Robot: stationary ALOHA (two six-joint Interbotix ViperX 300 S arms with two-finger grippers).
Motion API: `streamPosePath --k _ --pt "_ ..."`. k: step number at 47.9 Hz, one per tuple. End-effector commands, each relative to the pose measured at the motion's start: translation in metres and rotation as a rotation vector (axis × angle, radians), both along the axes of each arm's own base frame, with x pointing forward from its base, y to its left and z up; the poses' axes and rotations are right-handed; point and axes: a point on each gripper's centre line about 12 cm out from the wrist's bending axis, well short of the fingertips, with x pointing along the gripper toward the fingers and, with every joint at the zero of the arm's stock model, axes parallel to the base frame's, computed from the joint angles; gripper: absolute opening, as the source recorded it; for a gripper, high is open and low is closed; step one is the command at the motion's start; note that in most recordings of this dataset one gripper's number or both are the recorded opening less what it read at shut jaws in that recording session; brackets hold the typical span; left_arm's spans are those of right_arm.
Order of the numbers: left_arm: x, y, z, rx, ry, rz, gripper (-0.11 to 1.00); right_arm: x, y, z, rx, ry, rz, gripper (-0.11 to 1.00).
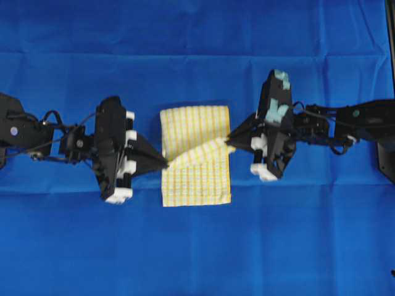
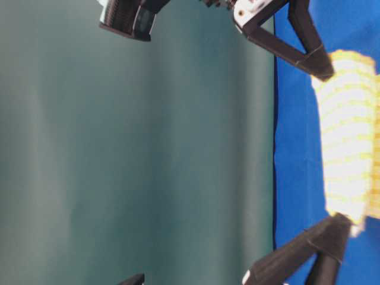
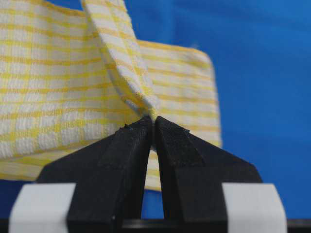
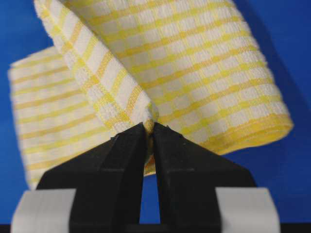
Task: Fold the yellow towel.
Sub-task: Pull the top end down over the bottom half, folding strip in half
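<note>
The left gripper (image 1: 165, 164) and right gripper (image 1: 229, 143) each pinch opposite side edges of the yellow towel (image 1: 195, 179) (mid-frame), its lifted fold spanning between them.

The yellow towel (image 1: 195, 155) is cream with thin yellow checks and yellow hems. It sits mid-way on the blue cloth (image 1: 197, 246), partly folded, with a raised band of fabric stretched diagonally across its middle.

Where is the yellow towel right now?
In the overhead view the yellow towel lies at the middle of the blue cloth, pinched between the left gripper and the right gripper.
</note>
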Motion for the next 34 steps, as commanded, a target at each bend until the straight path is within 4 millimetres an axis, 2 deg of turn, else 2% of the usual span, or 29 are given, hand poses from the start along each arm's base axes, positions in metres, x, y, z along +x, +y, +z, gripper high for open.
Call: streamPosePath --k 1,12,25,34 --pt "0.001 -0.012 0.005 -0.003 -0.017 -0.034 0.03 0.001 0.008 0.007 0.014 -0.026 0.008 0.05" --pt "0.002 -0.014 0.002 0.000 -0.009 -0.041 0.03 0.003 0.017 0.006 0.019 -0.024 0.028 0.05" --pt "0.003 -0.015 -0.016 0.008 0.039 -0.041 0.03 0.010 0.021 -0.008 0.018 0.011 0.036 0.05" --pt "0.007 -0.016 -0.018 0.008 0.042 -0.044 0.03 0.012 0.030 -0.009 0.017 0.013 0.061 0.05"
